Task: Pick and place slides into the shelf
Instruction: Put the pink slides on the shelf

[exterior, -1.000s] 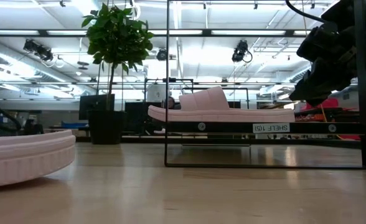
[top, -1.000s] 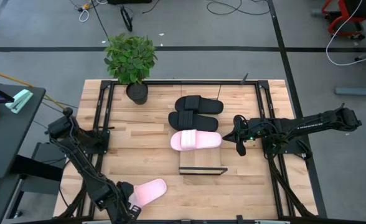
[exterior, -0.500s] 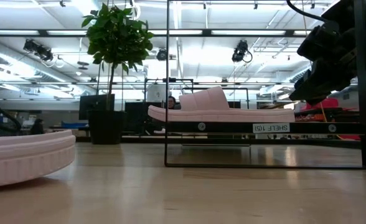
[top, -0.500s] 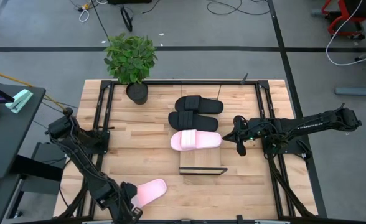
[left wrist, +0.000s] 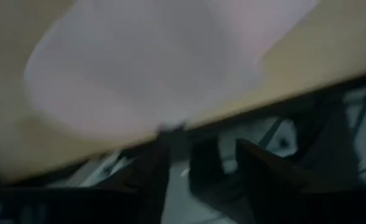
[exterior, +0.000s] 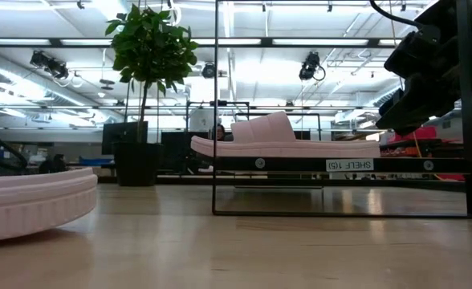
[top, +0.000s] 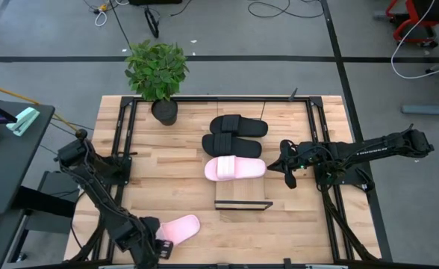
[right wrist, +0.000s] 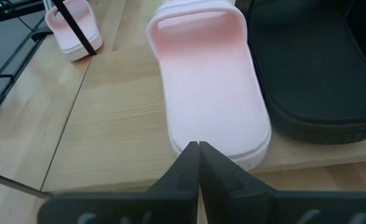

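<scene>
One pink slide (top: pixel 179 227) lies sole down on the table near the front edge, left of centre; it also shows as the pink slide (exterior: pixel 27 205) in the low view. My left gripper (top: pixel 160 248) stands open just off its near-left end, and the slide (left wrist: pixel 158 62) lies beyond the fingertips. The shelf (top: pixel 242 196) stands mid-table and carries two black slides (top: pixel 234 134) and a second pink slide (top: pixel 234 168). My right gripper (top: pixel 289 176) is shut and hovers right of that pink slide's end (right wrist: pixel 220 146), above shelf height.
A potted plant (top: pixel 157 71) stands at the table's far left corner. Black metal rails (top: pixel 122 149) run along both sides of the table. A dark side table (top: pixel 10 149) stands to the left. The bare end of the shelf board (top: pixel 242 196) faces the near edge.
My left gripper has opened by the near pink slide's end. The slide stays flat on the table where it was. My right gripper has kept still.
</scene>
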`<state>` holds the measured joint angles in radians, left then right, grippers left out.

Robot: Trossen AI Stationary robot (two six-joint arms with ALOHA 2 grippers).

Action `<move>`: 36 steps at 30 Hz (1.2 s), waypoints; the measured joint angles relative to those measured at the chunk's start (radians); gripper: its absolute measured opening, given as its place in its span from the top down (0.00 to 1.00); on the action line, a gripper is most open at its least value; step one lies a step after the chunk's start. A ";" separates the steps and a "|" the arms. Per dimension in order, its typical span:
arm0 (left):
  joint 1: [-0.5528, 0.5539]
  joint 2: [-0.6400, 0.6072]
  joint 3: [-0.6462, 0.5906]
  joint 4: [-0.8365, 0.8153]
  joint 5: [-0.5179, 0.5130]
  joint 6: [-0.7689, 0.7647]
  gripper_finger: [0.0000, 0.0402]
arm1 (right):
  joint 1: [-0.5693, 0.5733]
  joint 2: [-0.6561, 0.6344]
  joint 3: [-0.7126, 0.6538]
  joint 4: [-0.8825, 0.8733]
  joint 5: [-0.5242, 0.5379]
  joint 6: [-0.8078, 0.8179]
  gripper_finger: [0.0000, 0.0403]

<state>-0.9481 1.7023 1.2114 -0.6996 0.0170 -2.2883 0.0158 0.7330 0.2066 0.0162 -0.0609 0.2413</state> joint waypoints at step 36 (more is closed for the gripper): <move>-0.089 0.098 -0.019 -0.065 -0.060 -0.038 0.42 | 0.000 0.000 0.000 0.009 -0.042 0.028 0.97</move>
<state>-1.0371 1.8008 1.1925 -0.7642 -0.0428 -2.3263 0.0159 0.7333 0.2065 0.0252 -0.1029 0.2695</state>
